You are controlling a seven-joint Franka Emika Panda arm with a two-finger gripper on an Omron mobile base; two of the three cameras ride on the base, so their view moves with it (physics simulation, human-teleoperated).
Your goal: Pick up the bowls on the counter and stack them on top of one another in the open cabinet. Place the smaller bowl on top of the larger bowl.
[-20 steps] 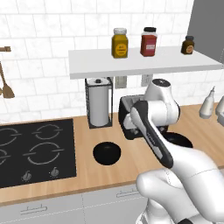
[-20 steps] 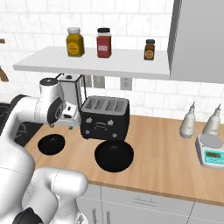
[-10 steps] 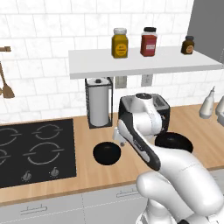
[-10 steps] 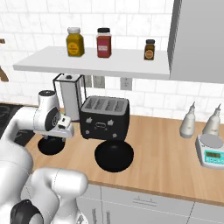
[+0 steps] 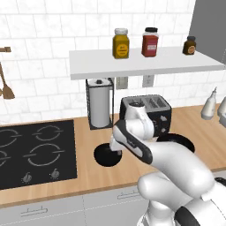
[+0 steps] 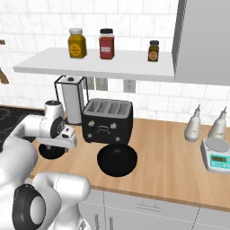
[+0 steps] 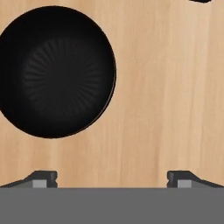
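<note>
Black smaller bowl (image 7: 54, 70) seemingly empty, larger bowl (image 6: 117, 160) likewise

Kitchen: cooktop (image 5: 33, 154), toaster (image 6: 108, 120), tiled wall (image 5: 39, 39).

the arm hides part of the smaller bowl (image 5: 107, 155), seemingly its right rim.
</note>
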